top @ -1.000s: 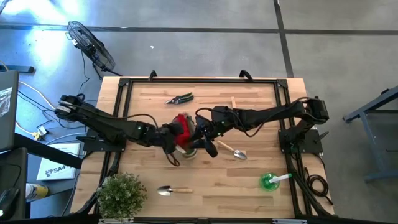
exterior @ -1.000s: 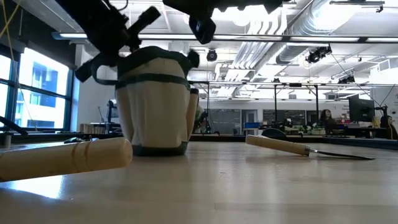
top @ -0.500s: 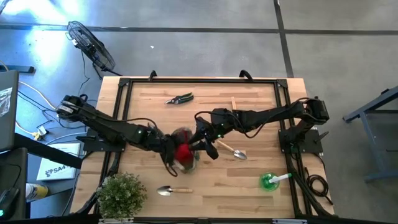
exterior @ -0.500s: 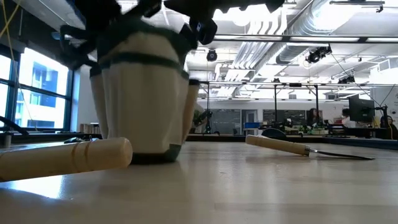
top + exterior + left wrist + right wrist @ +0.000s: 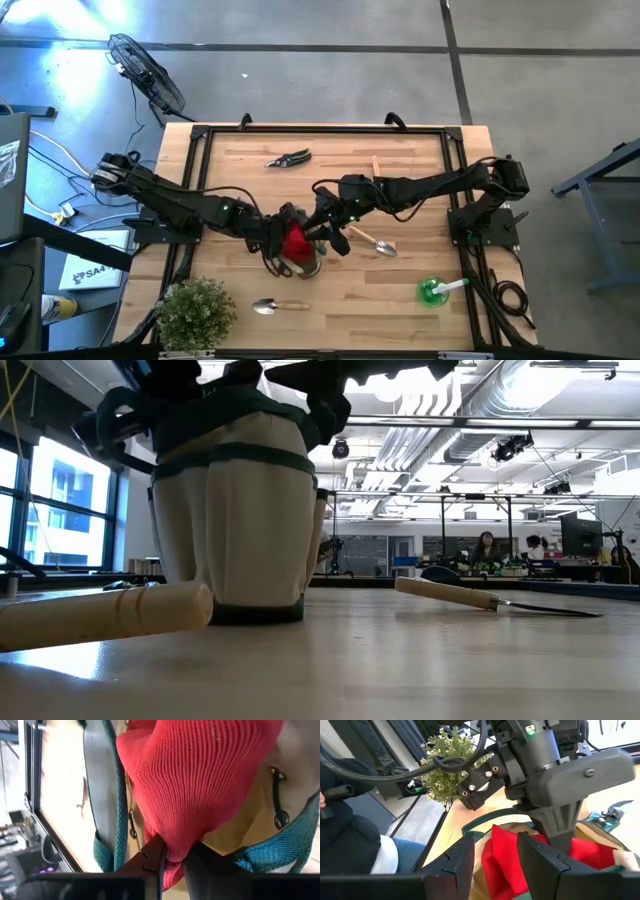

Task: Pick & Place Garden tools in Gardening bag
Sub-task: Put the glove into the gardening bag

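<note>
Left end effector (image 5: 172,857) pinching red glove (image 5: 200,785) above gardening bag (image 5: 235,510) mouth. Right end effector (image 5: 492,852) spread, probably bracing rim; late release drags glove back out, tips bag.

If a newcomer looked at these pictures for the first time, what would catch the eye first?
The bright red glove at the middle of the table stands out most: the left pincer is shut on it, holding it in the mouth of the gardening bag. The right pincer hangs open just above the bag's rim. Next come the green-and-white piece near the right front corner and the bushy plant at the left front corner.
</note>
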`<move>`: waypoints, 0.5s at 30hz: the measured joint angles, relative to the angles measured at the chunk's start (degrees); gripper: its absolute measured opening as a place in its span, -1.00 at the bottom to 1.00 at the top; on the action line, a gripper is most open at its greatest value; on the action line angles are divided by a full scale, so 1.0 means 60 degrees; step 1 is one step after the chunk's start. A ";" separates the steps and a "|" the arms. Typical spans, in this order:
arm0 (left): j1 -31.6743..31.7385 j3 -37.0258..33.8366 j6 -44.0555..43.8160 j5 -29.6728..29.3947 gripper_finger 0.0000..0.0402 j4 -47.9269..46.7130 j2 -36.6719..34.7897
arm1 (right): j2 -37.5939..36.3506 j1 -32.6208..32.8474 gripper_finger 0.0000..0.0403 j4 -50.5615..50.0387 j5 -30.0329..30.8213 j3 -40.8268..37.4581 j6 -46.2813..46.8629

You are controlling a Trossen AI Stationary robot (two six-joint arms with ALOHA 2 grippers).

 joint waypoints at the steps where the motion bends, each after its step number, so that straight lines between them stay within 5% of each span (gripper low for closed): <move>1: 0.0004 0.0000 -0.0095 -0.0002 -0.77 -0.0014 0.0000 | 0.0002 0.0000 -0.31 0.0000 0.0000 0.0000 0.0001; 15: 0.0004 0.0000 -0.0755 -0.0211 -0.75 -0.0150 0.0000 | 0.0000 0.0000 -0.31 0.0000 0.0003 0.0000 -0.0019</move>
